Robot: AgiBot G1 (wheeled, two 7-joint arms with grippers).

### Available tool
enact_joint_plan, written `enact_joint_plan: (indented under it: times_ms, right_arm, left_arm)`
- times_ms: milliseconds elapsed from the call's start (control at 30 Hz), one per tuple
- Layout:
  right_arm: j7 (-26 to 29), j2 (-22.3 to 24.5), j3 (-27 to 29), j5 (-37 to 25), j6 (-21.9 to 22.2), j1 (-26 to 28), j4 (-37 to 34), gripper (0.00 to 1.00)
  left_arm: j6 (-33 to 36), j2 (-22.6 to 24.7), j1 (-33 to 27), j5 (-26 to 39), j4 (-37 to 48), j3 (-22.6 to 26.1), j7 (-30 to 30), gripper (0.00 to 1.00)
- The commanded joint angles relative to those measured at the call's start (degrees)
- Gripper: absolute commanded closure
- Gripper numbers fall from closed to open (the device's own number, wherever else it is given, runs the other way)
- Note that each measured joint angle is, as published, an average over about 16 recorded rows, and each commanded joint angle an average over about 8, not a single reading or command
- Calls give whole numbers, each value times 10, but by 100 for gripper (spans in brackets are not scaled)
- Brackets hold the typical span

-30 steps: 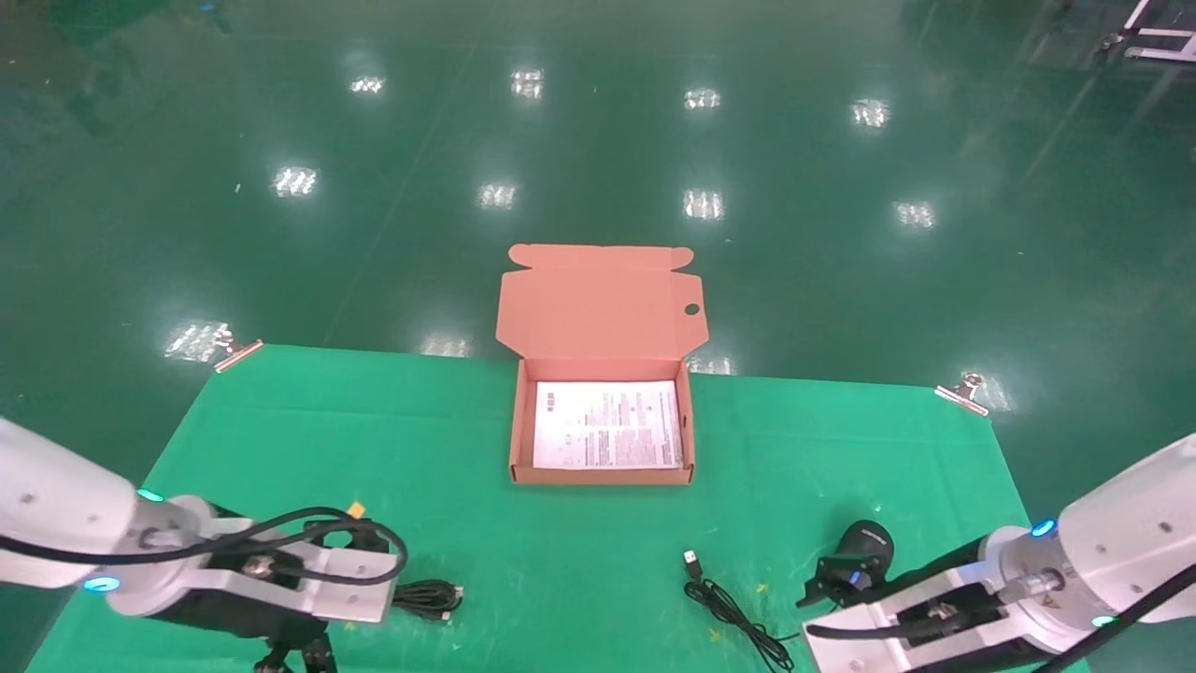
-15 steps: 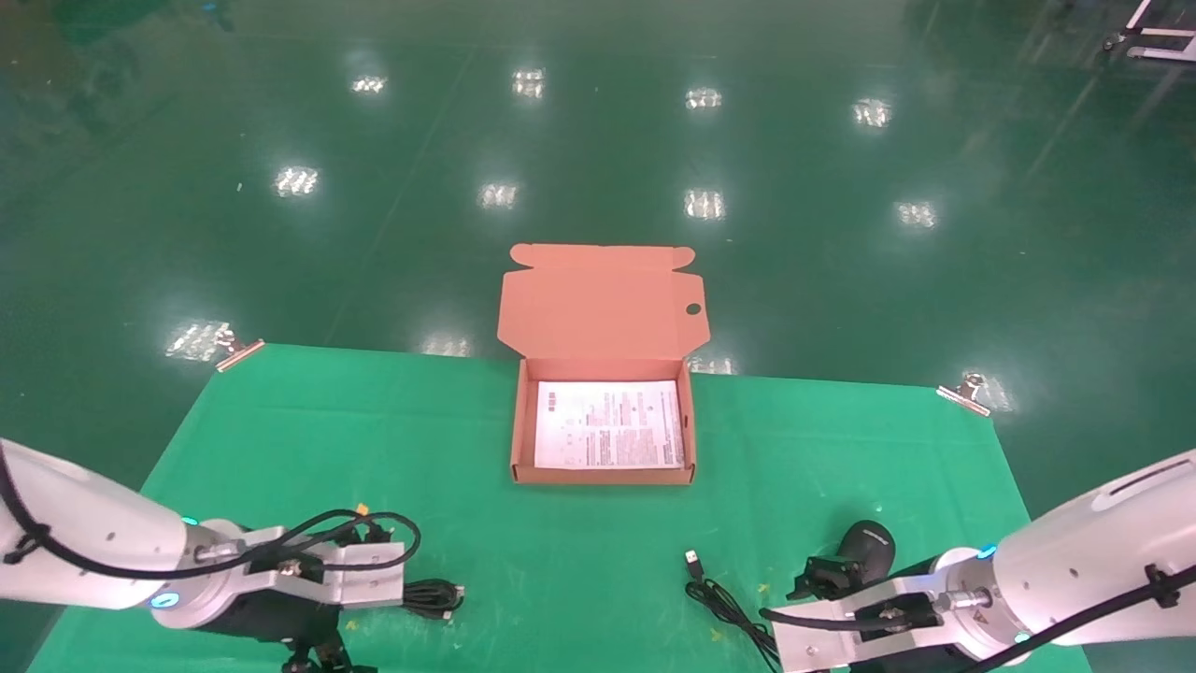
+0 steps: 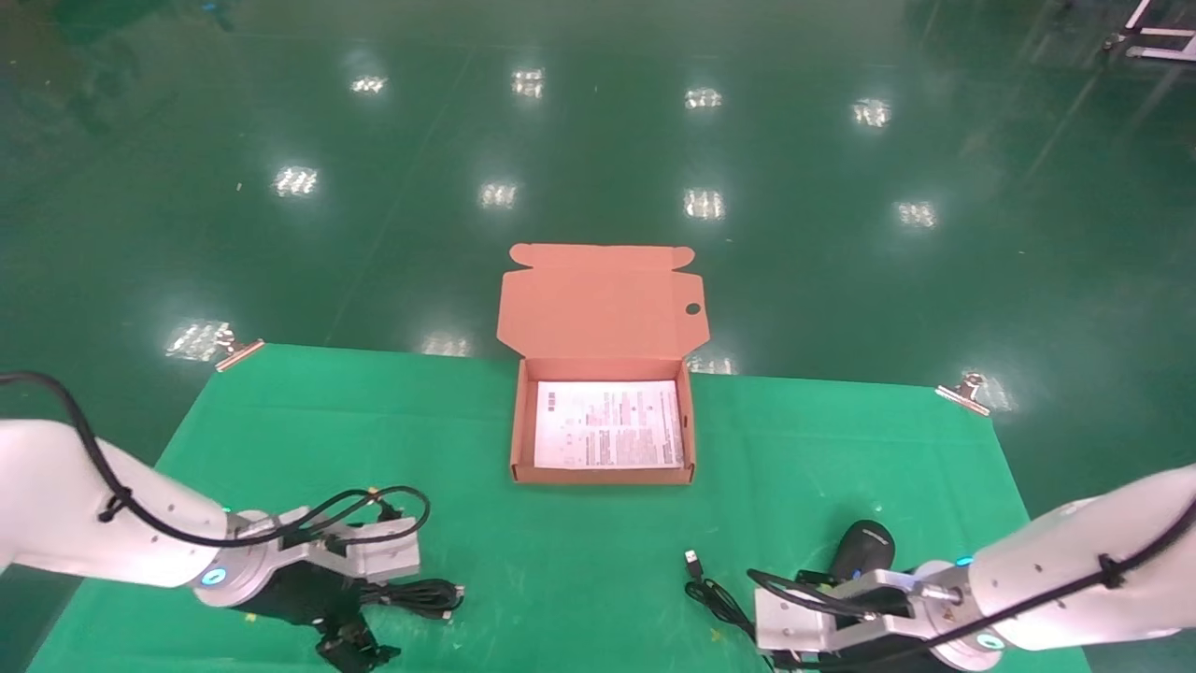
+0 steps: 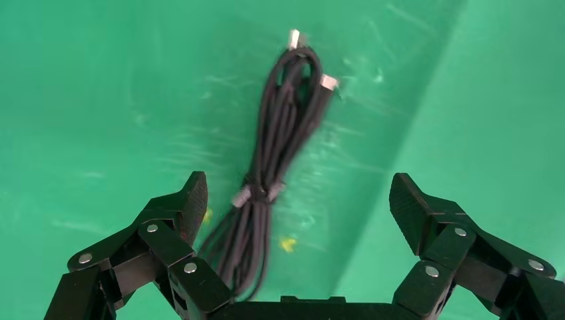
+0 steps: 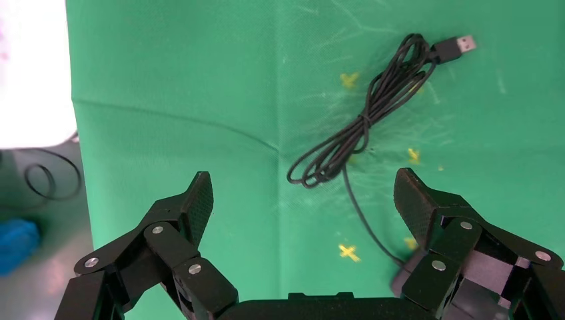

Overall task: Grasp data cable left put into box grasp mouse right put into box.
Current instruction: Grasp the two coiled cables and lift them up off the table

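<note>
**Materials and finishes on the table**

The green cloth (image 3: 280, 421) over the table is matt and lightly creased, held at its far corners by shiny metal clips (image 3: 962, 393). The box (image 3: 603, 308) is matt orange-brown cardboard, its bottom lined with a white printed paper sheet (image 3: 607, 425). The data cable (image 4: 276, 153) is dull black rubbery cord with small bright metal plug ends. The mouse (image 3: 864, 547) is smooth black plastic, its cord (image 5: 363, 130) ending in a metal USB plug. The floor (image 3: 598, 140) is glossy green, mirroring lights.
</note>
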Motion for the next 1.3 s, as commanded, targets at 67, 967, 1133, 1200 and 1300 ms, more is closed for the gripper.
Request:
enact_joint_plan:
  times_ms: [67,967,1133,1200,1300]
  right_arm:
    - [-6,-13,2,8,8,-4,-34,0]
    - [-78,-102,-3,1,64,-2,-225,100]
    - [-77,-100,-3,2,62,-2,-221,100]
    - [-77,-99,-3,2,62,-2,-219,100]
    - [-76,-98,-3,2,61,-2,-218,100]
  left_arm:
    - [-18,14,-2,2,39,-1,14,0]
    - [-71,66,-29,0,200,-3,114,100]
    - [-70,65,-29,0,196,-3,112,100]
    - [-70,64,-29,0,195,-3,112,100]
    - [-69,64,-28,0,194,-2,111,100]
